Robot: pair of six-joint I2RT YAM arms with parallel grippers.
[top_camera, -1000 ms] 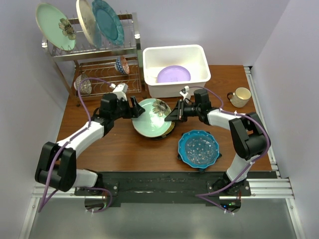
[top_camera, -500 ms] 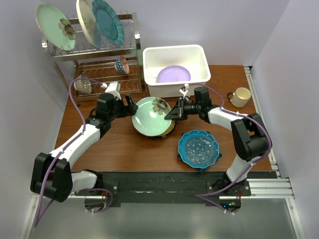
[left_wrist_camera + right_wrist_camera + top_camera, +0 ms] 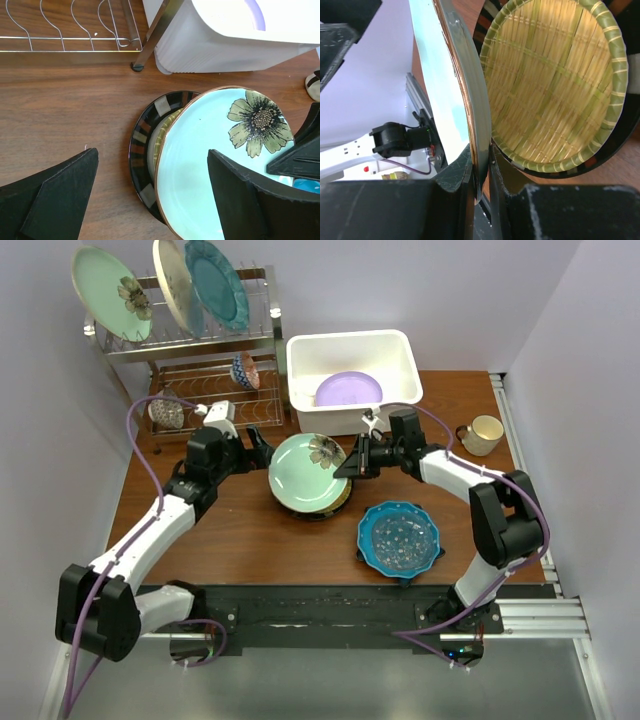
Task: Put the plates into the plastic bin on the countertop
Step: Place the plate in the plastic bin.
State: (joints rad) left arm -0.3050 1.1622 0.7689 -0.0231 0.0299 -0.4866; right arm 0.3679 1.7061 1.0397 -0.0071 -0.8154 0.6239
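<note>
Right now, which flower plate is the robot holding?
The mint flower plate mid-table, rim pinched by the right gripper; the other flower plate stands in the wire rack.

**Tally of the crockery in view**

Seven plates:
- Three stand in the wire rack (image 3: 190, 345): a rack mint plate (image 3: 110, 292), a cream plate (image 3: 170, 285) and a teal plate (image 3: 215, 282).
- One lilac plate (image 3: 348, 390) is in the white bin (image 3: 350, 338).
- The centre mint plate (image 3: 305, 472) and the dark-rimmed plate (image 3: 139, 150) are at mid-surface (image 3: 250, 540).
- There is one blue scalloped plate (image 3: 400, 537).

Two patterned bowls: the upper bowl (image 3: 245, 370) and the lower bowl (image 3: 168, 412).

One mug (image 3: 482, 435).
</note>
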